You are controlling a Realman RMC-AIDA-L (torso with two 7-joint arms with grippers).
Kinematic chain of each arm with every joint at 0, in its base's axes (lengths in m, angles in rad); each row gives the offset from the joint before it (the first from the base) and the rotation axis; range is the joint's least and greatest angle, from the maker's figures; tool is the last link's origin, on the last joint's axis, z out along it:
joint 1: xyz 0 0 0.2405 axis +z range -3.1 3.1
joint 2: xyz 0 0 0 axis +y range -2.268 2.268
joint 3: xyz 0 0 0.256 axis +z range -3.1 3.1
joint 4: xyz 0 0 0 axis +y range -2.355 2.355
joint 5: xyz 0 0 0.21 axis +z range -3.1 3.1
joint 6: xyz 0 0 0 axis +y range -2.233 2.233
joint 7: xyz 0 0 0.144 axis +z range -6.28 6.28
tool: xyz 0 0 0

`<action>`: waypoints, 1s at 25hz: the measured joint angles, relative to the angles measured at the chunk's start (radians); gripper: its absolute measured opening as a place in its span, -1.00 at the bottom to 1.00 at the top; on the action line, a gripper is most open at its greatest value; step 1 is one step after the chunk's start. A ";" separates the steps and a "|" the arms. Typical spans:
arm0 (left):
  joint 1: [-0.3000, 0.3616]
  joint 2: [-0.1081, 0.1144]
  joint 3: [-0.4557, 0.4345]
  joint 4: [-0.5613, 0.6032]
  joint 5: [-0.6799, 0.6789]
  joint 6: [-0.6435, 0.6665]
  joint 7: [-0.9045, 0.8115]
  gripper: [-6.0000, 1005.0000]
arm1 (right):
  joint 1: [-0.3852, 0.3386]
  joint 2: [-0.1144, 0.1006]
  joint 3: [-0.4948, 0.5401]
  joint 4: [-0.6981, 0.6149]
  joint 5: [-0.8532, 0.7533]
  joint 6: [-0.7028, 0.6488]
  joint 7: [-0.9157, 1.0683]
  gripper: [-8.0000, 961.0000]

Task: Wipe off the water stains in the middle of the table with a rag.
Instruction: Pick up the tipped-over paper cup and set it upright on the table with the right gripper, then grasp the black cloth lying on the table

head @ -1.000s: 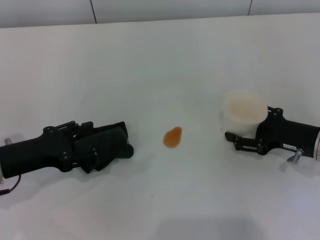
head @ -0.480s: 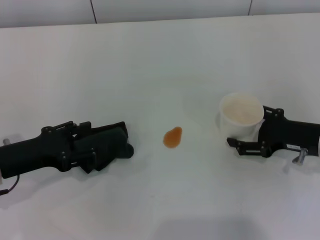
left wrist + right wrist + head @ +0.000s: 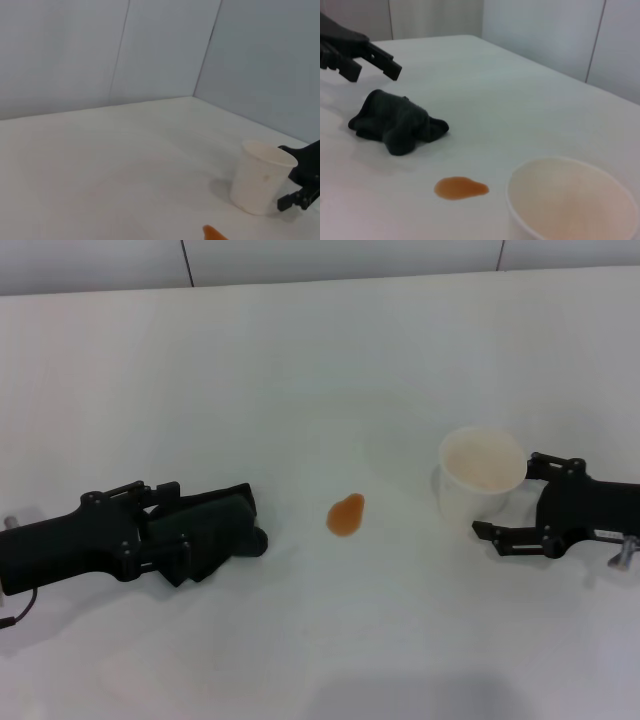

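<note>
While you look down from the head camera, you see the white table (image 3: 320, 370) with the water stains (image 3: 346, 514), a single small orange-amber blob, sitting near its middle. To the left of the blob, a little apart from it, lies the rag (image 3: 215, 530), a dark lumpy cloth. The left gripper (image 3: 200, 525) hangs above the table with its fingers spread above the rag; you cannot tell from this angle whether they actually press on the cloth. On the right side stands a white cup (image 3: 480, 475), upright, well clear of the blob. The right gripper (image 3: 510, 505) sits just beside the cup, its jaws apart, one finger on the far side and one on the near side of it, neither visibly pinching the wall.

From the left wrist camera you get the bare tabletop running to the grey walls, the cup (image 3: 262, 177) standing upright, and the dark fingers of the right gripper (image 3: 301, 175) just beside it. Only a sliver of the orange blob (image 3: 214, 233) shows at the picture's edge.

From the right wrist camera you see the cup's open rim (image 3: 572, 202) close up, the blob (image 3: 460, 188) on the table beyond it, and the rag (image 3: 395, 121) farther off, bunched in a heap. The left gripper's fingers (image 3: 372, 59) hang just past the rag, apart, and here they look clear of the cloth.
</note>
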 joint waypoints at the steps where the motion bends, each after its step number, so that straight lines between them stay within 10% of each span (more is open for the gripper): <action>1: 0.000 0.000 0.000 0.000 0.000 -0.001 0.000 0.49 | -0.001 0.000 0.013 -0.004 -0.007 -0.010 0.004 0.82; 25: -0.006 -0.003 0.000 0.001 -0.005 0.000 0.003 0.48 | 0.079 -0.001 0.387 -0.285 -0.342 -0.462 0.345 0.82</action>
